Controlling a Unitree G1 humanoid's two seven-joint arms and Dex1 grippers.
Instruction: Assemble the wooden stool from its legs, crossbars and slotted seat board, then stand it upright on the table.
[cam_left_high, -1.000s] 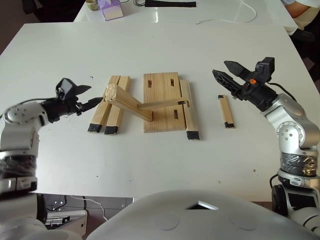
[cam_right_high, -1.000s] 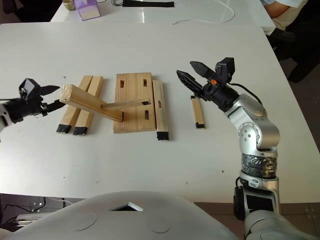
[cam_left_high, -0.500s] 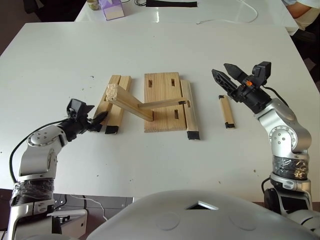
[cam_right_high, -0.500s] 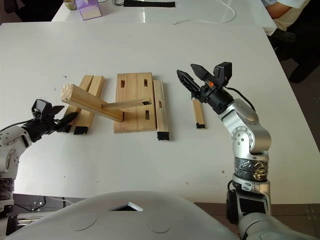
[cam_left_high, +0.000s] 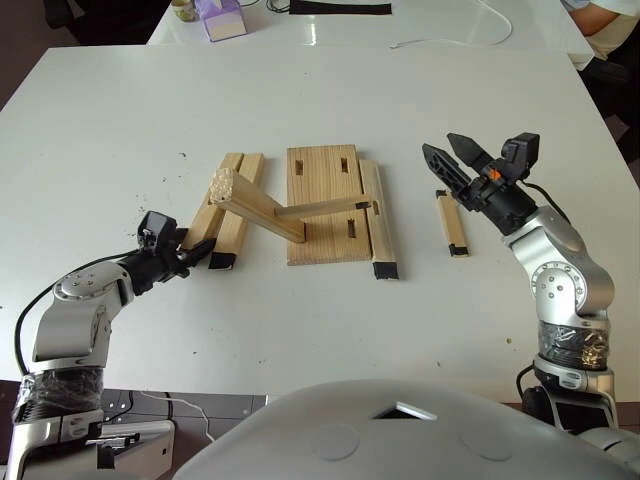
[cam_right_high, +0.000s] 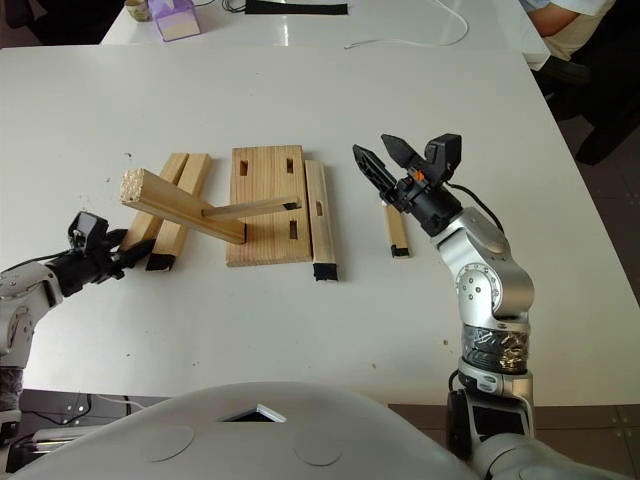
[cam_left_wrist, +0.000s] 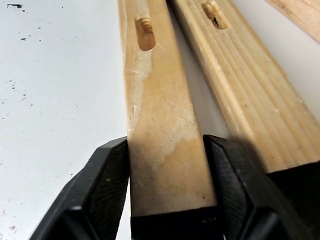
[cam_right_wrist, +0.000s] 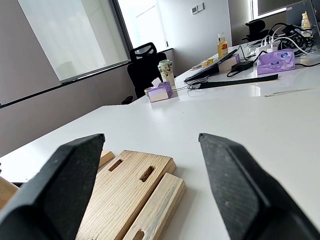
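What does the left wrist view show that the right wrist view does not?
Left wrist: the left tool gripping a leg at its black-capped end, with a second leg alongside. Right wrist: the open right tool, the slotted seat board beyond it, and a chair and tissue box in the room behind. Both: the white table with wooden stool parts lying on it.
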